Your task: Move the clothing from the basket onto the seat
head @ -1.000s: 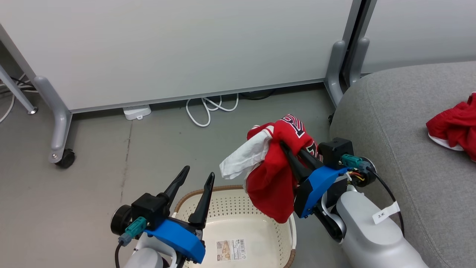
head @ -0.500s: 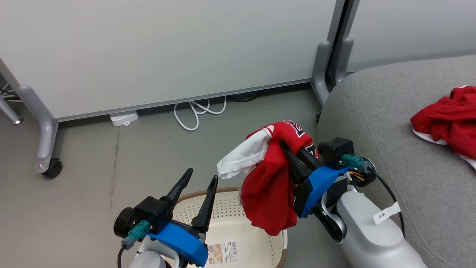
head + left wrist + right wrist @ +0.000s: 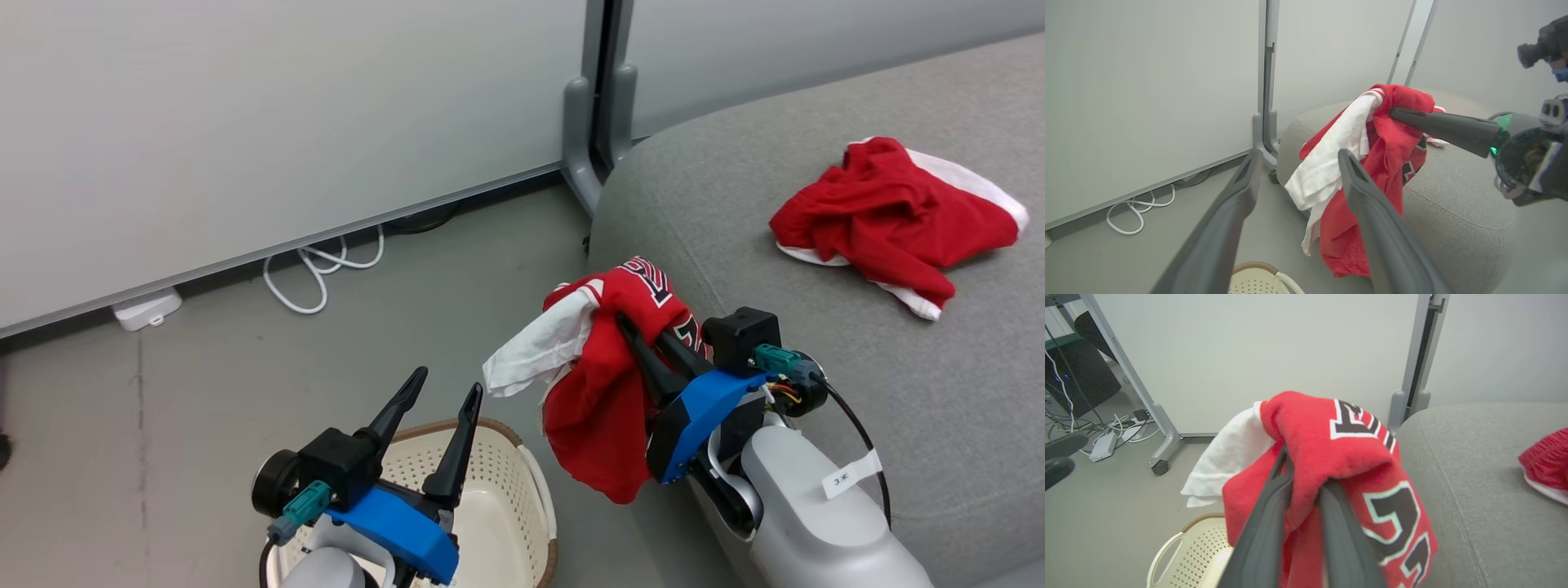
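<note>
My right gripper (image 3: 633, 327) is shut on a red jersey (image 3: 604, 392) with white trim and black-and-white numerals, which hangs in the air beside the grey seat's (image 3: 816, 351) left edge. In the right wrist view the jersey (image 3: 1331, 457) drapes over both fingers, its numerals facing the camera. A second red garment (image 3: 886, 216) lies crumpled on the seat farther back. The cream basket (image 3: 506, 498) stands on the floor at the lower left, under my left gripper (image 3: 445, 388), which is open and holds nothing. In the left wrist view the left gripper (image 3: 1300, 157) points toward the hanging jersey (image 3: 1384, 171).
A grey partition wall with a metal post and foot (image 3: 584, 139) stands behind the seat. A white cable (image 3: 318, 265) and a white adapter (image 3: 147, 309) lie on the floor by the wall. In the right wrist view a castor leg (image 3: 1161, 457) and more cables (image 3: 1106, 433) are at the left.
The head view has swung right, so the seat and the garment on it take up more of the picture. The right gripper keeps its hold on the jersey, now beside the seat's edge rather than over the basket.
</note>
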`<state>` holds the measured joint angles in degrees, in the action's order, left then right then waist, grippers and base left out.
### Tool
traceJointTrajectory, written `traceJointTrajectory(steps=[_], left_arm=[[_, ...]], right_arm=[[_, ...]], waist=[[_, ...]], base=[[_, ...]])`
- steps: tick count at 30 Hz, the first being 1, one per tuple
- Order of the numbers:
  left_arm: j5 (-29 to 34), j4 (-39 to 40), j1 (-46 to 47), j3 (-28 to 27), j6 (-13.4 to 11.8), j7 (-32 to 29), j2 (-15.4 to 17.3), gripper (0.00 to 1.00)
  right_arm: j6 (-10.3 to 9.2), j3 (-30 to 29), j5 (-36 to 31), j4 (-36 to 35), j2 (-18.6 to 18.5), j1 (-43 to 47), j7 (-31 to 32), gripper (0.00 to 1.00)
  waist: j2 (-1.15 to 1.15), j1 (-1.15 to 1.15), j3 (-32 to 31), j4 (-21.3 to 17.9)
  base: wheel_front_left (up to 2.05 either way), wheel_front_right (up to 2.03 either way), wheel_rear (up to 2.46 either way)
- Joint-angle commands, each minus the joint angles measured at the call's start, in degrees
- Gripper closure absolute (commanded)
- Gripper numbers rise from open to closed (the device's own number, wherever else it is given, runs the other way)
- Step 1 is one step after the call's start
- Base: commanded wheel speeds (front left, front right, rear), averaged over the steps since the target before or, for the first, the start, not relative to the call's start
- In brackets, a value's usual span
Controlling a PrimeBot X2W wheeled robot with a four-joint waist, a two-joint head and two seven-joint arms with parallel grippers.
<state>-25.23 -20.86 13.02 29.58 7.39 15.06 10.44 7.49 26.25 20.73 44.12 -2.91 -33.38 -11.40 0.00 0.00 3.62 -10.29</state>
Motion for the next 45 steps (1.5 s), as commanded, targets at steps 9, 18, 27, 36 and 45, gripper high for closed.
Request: traceJointTrajectory(steps=[9, 18, 27, 36, 45], left_arm=[[0.0, 0.3, 1.5, 0.7, 0.1, 0.2, 0.7, 0.0], [0.2, 0.2, 2.1, 1.0, 0.1, 0.2, 1.3, 0.0], [0.4, 0.4, 2.6, 1.3, 0.1, 0.2, 1.3, 0.0], [0.3, 0.5, 3.4, 1.7, 0.1, 0.2, 2.0, 0.0], [1.4, 2.4, 6.4, 1.4, 0.1, 0.2, 4.4, 0.0]], right_arm=[[0.01, -1.3, 0.1, -0.4, 0.0, 1.0, -0.6, 1.0], [0.01, -2.2, 0.0, -0.7, 0.0, 1.3, -1.0, 1.0], [0.01, -2.4, 0.6, -1.5, 0.0, 1.2, -1.4, 1.0], [0.01, -3.5, 0.9, -2.1, 0.0, 0.7, -1.7, 1.0], [0.01, -8.8, -5.2, -5.7, -2.6, -11.5, -0.3, 1.0]], waist=[[0.0, 0.0, 0.9, -9.0], [0.0, 0.0, 2.0, -14.3], [0.0, 0.0, 2.8, -16.7], [0.0, 0.0, 4.2, -16.5], [0.0, 0.0, 11.1, -15.5]], base=[[0.0, 0.0, 0.0], [0.0, 0.0, 0.0], [0.0, 0.0, 0.0], [0.0, 0.0, 0.0], [0.0, 0.0, 0.0]])
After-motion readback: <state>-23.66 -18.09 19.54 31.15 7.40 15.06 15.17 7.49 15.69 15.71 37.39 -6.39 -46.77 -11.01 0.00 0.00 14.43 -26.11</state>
